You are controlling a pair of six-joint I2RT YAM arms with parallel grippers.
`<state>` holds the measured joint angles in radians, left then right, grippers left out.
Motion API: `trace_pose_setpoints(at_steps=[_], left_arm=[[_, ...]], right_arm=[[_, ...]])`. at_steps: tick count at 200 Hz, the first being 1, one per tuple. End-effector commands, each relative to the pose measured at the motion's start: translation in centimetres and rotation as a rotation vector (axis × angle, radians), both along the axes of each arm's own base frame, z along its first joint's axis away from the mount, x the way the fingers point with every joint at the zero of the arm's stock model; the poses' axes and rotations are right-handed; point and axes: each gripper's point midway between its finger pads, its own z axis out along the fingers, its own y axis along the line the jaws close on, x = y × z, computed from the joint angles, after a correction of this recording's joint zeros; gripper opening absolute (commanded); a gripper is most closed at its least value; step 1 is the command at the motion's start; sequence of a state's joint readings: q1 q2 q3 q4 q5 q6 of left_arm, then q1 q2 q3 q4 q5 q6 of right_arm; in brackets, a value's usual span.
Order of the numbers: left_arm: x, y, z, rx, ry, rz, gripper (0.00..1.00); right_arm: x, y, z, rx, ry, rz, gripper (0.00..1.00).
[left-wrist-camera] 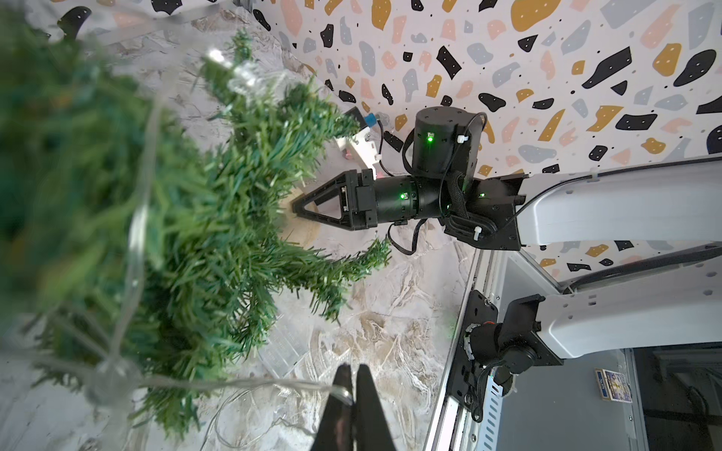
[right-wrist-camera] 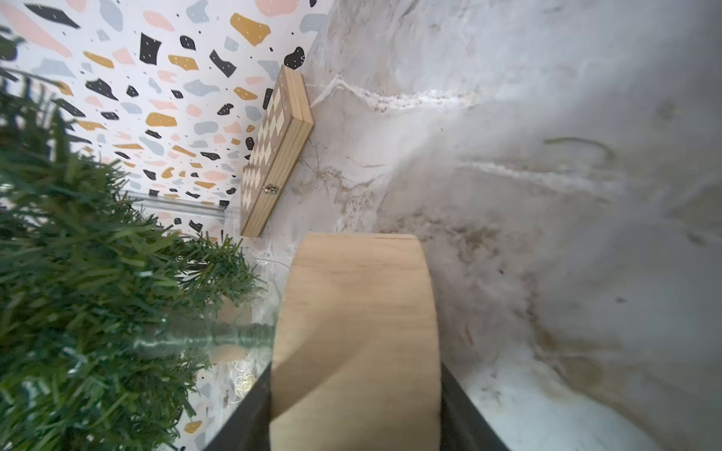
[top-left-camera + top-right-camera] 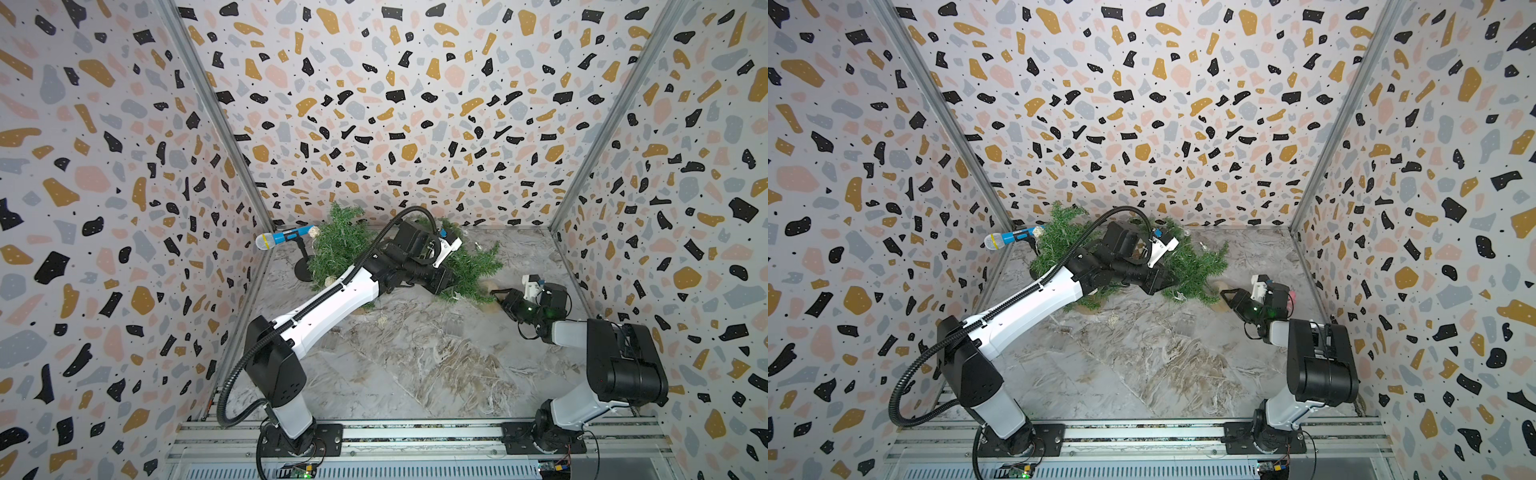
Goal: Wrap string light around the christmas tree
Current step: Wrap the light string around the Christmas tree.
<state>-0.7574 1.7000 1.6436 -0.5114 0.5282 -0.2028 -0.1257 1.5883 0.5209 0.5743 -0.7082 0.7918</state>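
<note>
The green christmas tree [image 3: 469,266] [image 3: 1200,266] lies on its side at the back of the table. Its round wooden base [image 2: 355,312] [image 1: 301,234] points toward my right arm. My right gripper [image 2: 355,367] [image 3: 496,295] [image 3: 1225,296] is shut on that base, one finger pressed against each flat face. The string light [image 1: 234,384] is a clear wire with small bulbs. It runs out of the branches [image 1: 218,218] to my left gripper [image 1: 353,369] [image 3: 1173,280], which is shut on it just above the tree's lower branches.
A blue toy microphone [image 3: 286,238] on a black stand stands at the back left beside the tree. A folded wooden chess box [image 2: 277,152] lies flat near the back wall. Loose clear wire and a clear plastic box [image 1: 281,347] lie on the marble table near the tree.
</note>
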Motion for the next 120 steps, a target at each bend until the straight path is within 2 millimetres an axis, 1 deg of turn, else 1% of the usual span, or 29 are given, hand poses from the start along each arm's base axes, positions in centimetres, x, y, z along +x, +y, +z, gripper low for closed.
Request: trace_pose_setpoints(at_steps=[1, 17, 33, 50, 68, 82, 103, 120], left_arm=[[-1.0, 0.0, -0.1, -0.016, 0.014, -0.027, 0.00], [-1.5, 0.5, -1.0, -0.002, 0.029, -0.030, 0.00], [-2.0, 0.9, -2.0, 0.005, 0.045, -0.026, 0.00], [-2.4, 1.1, -3.0, 0.009, 0.074, -0.015, 0.00], [-2.8, 0.9, -3.2, 0.004, 0.085, -0.019, 0.00], [-2.9, 0.7, -3.4, 0.008, 0.086, -0.024, 0.00], [-2.9, 0.4, -3.4, 0.008, 0.085, -0.026, 0.00], [-2.9, 0.3, -3.4, 0.009, 0.085, -0.028, 0.00]], right_arm=[[-1.5, 0.4, -1.8, 0.064, 0.120, -0.038, 0.30], [-1.8, 0.1, -2.4, 0.063, 0.144, -0.068, 0.30], [-2.5, -0.4, -3.4, 0.082, 0.172, -0.107, 0.29], [-3.3, -0.4, -4.4, 0.100, 0.205, -0.126, 0.30], [-4.0, -0.5, -5.1, 0.118, 0.232, -0.149, 0.34], [-4.5, -0.6, -5.6, 0.123, 0.256, -0.164, 0.35], [-5.1, -1.4, -6.0, 0.096, 0.281, -0.215, 0.38], [-5.3, -2.1, -6.2, 0.063, 0.296, -0.249, 0.43]])
